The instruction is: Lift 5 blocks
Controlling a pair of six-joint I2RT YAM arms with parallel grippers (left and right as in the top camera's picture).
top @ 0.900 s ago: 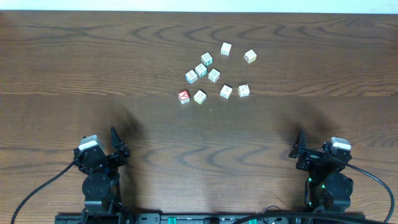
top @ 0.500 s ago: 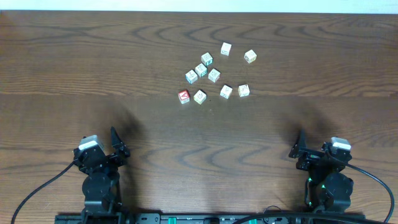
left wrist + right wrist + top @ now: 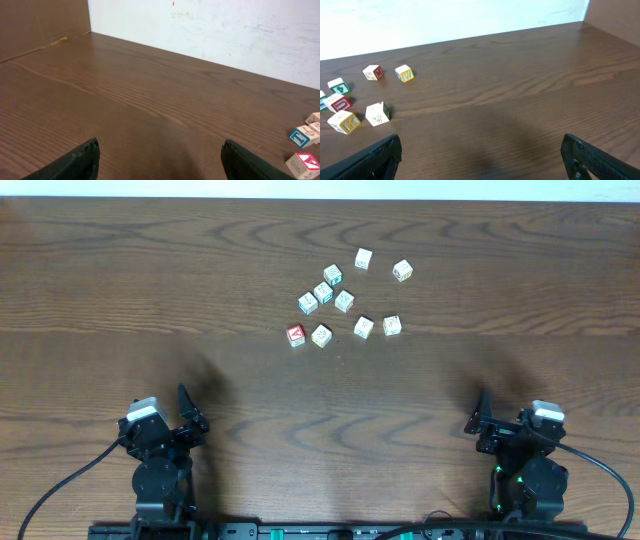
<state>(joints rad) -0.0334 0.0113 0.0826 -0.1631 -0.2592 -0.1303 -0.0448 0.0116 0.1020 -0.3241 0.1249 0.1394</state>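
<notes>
Blocks (image 3: 344,301), seemingly wooden lettered cubes, cluster; left hand (image 3: 160,152) and right hand (image 3: 480,147) gape empty.

The right end effector (image 3: 482,159) stood wide open with nothing between its black fingertips (image 3: 376,159), low over the dark wooden bench (image 3: 510,115). Several small wooden alphabet cubes (image 3: 377,113) lay scattered at the left, apart from one another, including a red-faced cube (image 3: 339,103). A white wall (image 3: 445,20) rose behind.
</notes>
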